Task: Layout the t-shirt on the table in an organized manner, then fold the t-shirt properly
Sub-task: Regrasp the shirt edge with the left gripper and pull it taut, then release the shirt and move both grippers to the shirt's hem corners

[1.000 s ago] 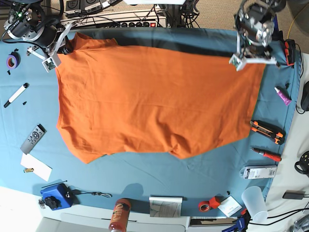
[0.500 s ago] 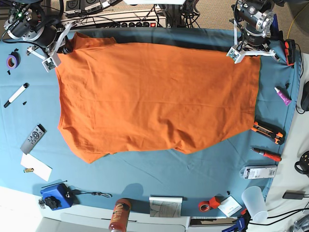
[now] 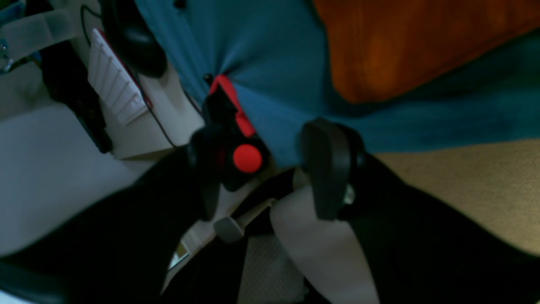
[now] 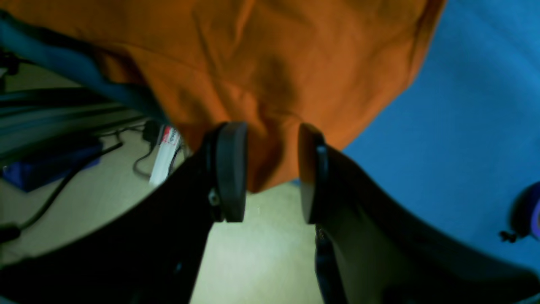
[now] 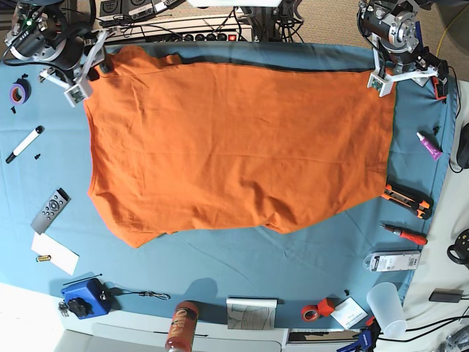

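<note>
Orange cloth is filling the upper part of the right wrist view: the t-shirt is draping over the far table edge, one lobe hanging down between the jaws of the right gripper. Those jaws are standing apart, so nothing is pinched. I judge this to be a release at the edge, leaving that corner where it lies.

Moving to the left wrist view, the left gripper is hanging with its jaws spread and empty, off the corner of the teal-covered table; only one orange corner is showing, apart from it. A red-and-black clamp is sitting at the table edge.

Looking from the base view, the shirt is lying spread nearly flat across the far half of the table, its long axis running side to side. Which end is the collar I cannot tell. The lower edge is sagging unevenly, so layout seems unfinished.
</note>
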Robot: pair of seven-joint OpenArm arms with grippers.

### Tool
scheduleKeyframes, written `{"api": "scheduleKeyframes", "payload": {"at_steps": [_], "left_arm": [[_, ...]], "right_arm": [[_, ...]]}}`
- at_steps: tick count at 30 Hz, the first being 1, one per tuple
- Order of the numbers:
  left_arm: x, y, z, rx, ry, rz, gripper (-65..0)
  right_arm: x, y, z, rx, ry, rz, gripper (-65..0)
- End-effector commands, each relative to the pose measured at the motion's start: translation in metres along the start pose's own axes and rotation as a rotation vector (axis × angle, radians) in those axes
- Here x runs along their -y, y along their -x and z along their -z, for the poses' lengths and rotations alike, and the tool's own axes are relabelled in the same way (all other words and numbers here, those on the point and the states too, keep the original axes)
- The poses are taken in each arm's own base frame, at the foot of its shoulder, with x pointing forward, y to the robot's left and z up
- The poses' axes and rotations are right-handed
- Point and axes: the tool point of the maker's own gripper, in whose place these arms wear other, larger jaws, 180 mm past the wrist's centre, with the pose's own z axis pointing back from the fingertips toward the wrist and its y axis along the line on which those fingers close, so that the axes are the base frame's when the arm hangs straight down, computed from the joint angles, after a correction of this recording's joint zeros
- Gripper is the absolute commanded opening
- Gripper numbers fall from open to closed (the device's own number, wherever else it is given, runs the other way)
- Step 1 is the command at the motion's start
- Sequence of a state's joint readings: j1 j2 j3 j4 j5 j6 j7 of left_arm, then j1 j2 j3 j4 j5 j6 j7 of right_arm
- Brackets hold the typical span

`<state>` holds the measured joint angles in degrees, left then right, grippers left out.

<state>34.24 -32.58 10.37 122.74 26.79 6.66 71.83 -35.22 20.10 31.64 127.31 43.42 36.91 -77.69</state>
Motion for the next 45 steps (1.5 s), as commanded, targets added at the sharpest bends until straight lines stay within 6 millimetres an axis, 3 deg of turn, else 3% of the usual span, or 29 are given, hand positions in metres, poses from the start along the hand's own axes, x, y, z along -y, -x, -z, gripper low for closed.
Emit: {"api": "scheduleKeyframes", "payload": {"at_steps": [1, 7, 11, 16, 19, 23, 29, 33, 38, 45], "left_arm": [[-0.013, -0.006, -0.004, 0.029, -0.041, -0.008, -31.3], [-0.046, -0.038, -0.029, 0.186, -0.155, -0.093, -31.3], [-0.061, -0.086, -0.046, 0.391, -0.142, -0.161, -31.9], [-0.055, -0.148, -0.056, 0.613, 0.037, -0.217, -37.4], [-0.071, -0.173, -0.059, 0.702, 0.015, -0.227, -37.3], [-0.082, -0.2, -0.048, 0.759, 0.025, -0.215, -37.3], [-0.098, -0.237, 0.0, 0.788, 0.079, -0.195, -35.4], [-0.104, -0.258, 0.028, 0.737, 0.242, -0.199, -35.4], [-0.11, -0.282, 0.039, 0.714, 0.485, -0.162, -35.4], [-0.104, -0.3, 0.069, 0.593, 0.697, -0.191, -35.4]], "right_arm": [[0.007, -0.015, -0.009, 0.058, 0.032, -0.02, -44.5], [0.055, -0.062, -0.041, 0.244, 0.22, -0.012, -44.5], [0.077, -0.105, -0.062, 0.442, 0.302, 0.008, -44.6], [0.091, -0.137, -0.063, 0.512, 0.352, -0.015, -44.6], [0.109, -0.146, -0.042, 0.525, 0.35, 0.033, -44.6], [0.13, -0.152, 0.009, 0.488, 0.264, 0.138, -44.6], [0.157, -0.175, 0.07, 0.444, 0.198, 0.247, -44.6], [0.166, -0.184, 0.1, 0.373, 0.168, 0.293, -44.6], [0.162, -0.19, 0.12, 0.33, 0.114, 0.317, -44.6], [0.16, -0.186, 0.122, 0.313, 0.108, 0.319, -44.6]]}}
